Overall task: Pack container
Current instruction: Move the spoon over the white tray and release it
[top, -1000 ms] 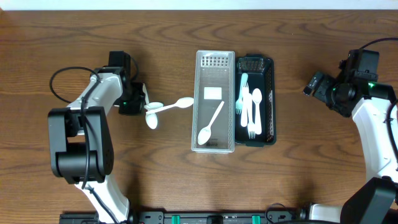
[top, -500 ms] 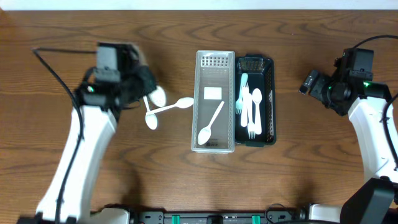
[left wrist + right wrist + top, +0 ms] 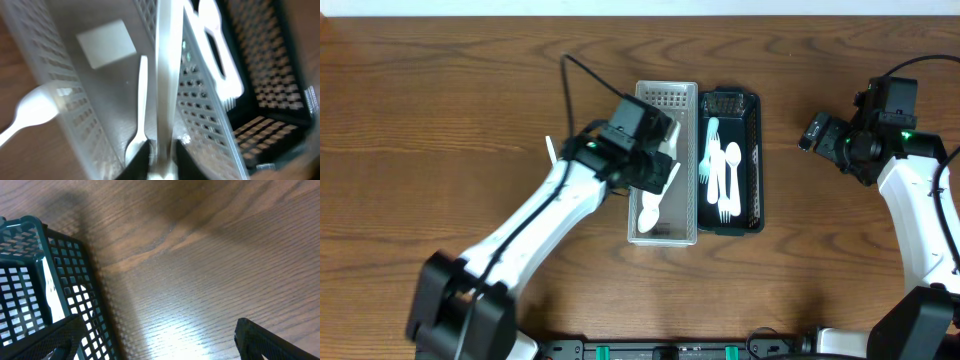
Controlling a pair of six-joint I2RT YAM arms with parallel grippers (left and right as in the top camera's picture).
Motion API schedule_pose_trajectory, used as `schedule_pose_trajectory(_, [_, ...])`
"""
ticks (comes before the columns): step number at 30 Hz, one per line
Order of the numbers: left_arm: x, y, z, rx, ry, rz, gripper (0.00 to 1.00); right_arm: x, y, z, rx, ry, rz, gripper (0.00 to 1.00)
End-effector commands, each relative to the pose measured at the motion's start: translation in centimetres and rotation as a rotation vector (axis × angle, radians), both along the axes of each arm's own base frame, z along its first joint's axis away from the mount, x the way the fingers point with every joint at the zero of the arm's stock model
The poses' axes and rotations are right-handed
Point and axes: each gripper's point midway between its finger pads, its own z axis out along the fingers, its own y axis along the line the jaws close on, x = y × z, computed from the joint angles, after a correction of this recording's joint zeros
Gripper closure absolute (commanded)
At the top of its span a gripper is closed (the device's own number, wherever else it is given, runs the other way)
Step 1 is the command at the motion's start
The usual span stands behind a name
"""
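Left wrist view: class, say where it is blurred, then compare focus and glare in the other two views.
Left wrist view: smeared throughout, the white basket wall and the white utensil between the fingers soft-edged. Overhead view: even light, both baskets crisp, the left gripper slightly blurred. Right wrist view: wood grain sharp, a bright glare patch on the table, the black basket softer.

You are not getting any readable text, brand, number or sign in these views. You are seeing one white label [image 3: 663, 150] on the floor of the white basket [image 3: 667, 85], and it is showing blank from overhead and, blurred, in the left wrist view.
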Motion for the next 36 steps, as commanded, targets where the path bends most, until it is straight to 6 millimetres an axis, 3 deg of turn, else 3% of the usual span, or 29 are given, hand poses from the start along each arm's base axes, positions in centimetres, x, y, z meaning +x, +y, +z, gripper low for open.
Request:
schedule_pose_trajectory(1, [0.2, -0.2, -1.2, 0.02, 0.013, -0.02, 0.4, 0.1, 0.3, 0.0, 0.008, 0.001, 0.001, 0.01])
schedule_pose_trajectory(3, [0.6, 0.1, -0.5, 0.012, 0.001, -0.007, 0.32, 0.1, 0.3, 0.0, 0.008, 0.001, 0.001, 0.01])
schedule_pose_trajectory(6, [1.9, 1.8, 1.7, 0.021, -0.026, 0.048, 0.3, 0.1, 0.3, 0.0, 0.008, 0.002, 0.001, 0.01])
schedule_pose_trajectory(11, [5.1, 9.1, 3.8, 0.119, -0.019, 0.245, 0.3, 0.1, 0.3, 0.0, 0.008, 0.002, 0.001, 0.01])
schedule_pose_trajectory(15, [7.3, 14.9, 3.4, 0.128, 0.01, 0.399, 0.3, 0.1, 0.3, 0.0, 0.008, 0.002, 0.001, 0.01])
schedule_pose_trajectory(17, [7.5, 16.6, 2.7, 0.124, 0.028, 0.354, 0.3, 0.1, 0.3, 0.0, 0.008, 0.002, 0.001, 0.01])
schedule_pose_trajectory(25, [6.3, 18.0, -0.9, 0.285, 0.033, -0.03, 0.3, -0.1, 0.4, -0.1, 0.009, 0.01, 0.001, 0.01])
schedule_pose_trajectory(31, [5.4, 17.9, -3.7, 0.353, 0.015, -0.34, 0.31, -0.4, 0.4, -0.3, 0.01, 0.027, 0.001, 0.01])
schedule_pose_trajectory(36, [4.8, 17.5, -6.1, 0.365, 0.051, -0.473, 0.34, -0.5, 0.4, -0.3, 0.011, 0.027, 0.001, 0.01])
